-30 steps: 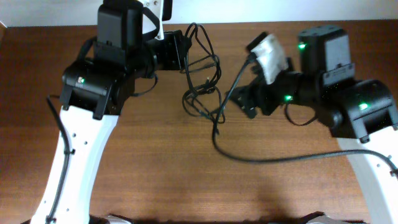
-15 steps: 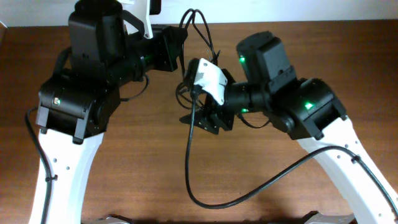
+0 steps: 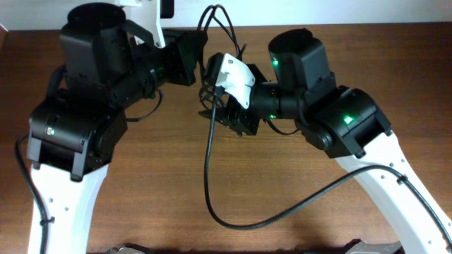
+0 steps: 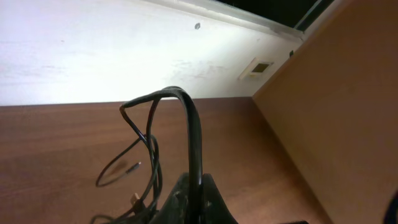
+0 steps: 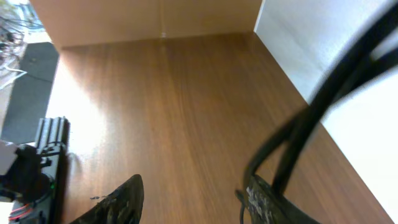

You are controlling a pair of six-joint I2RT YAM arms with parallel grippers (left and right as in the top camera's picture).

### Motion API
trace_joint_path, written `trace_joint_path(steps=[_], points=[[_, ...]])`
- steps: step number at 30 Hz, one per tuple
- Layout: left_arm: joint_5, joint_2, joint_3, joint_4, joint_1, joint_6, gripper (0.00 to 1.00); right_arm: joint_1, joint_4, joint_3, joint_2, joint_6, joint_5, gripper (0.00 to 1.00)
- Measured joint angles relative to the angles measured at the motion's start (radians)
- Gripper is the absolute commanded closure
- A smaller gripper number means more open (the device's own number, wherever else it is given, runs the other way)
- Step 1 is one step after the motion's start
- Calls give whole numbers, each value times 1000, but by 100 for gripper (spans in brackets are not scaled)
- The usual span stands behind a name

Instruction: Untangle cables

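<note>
The cables (image 3: 224, 32) are thin black cords bunched at the table's far middle, with loops sticking up. My left gripper (image 3: 200, 62) is shut on one cord there. In the left wrist view the cord (image 4: 186, 112) rises from between the shut fingers (image 4: 196, 178) and arcs over to the left. Thinner loops (image 4: 148, 163) with a small metal plug (image 4: 133, 166) hang beside it. My right gripper (image 3: 233, 118) is just right of the bunch. In the right wrist view its fingers (image 5: 193, 180) are open, and blurred cords (image 5: 305, 121) run past the right finger.
A thick black arm cable (image 3: 212, 190) hangs from the right wrist, sweeps down over the brown table (image 3: 162, 197) and back to the right arm. A white wall (image 4: 93, 56) stands behind the table's far edge, with a wooden panel (image 4: 348, 112) beside it.
My right arm has swung left from the right side up to the cable bunch. My left arm has shifted a little left, still holding its cord, and the loops now sit higher.
</note>
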Motion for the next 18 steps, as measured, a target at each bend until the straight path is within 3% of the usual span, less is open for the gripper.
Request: trace_joint_path(steps=[3, 4, 6, 11, 14, 16, 17, 18], points=[[-9, -31, 0, 0, 0, 2, 100, 0, 0, 1, 48, 0, 35, 50], [-8, -45, 0, 0, 0, 4, 100, 0, 15, 1, 58, 0, 46, 56], [-8, -73, 0, -1, 0, 4, 100, 0, 63, 2, 59, -2, 50, 96], [-60, -80, 3, -17, -1, 4, 98, 1, 24, 3, 59, -3, 51, 96], [-357, -72, 10, -138, -6, 3, 98, -30, 2, 3, 56, -2, 50, 96], [-509, -39, 10, -177, -2, 3, 91, -76, -18, 3, 30, -3, 47, 96], [-576, -14, 10, -213, 27, 2, 64, -131, -39, 3, -4, -3, 43, 96], [-618, 6, 10, -235, 71, 1, 1, -200, -64, 4, -42, -3, 48, 96]])
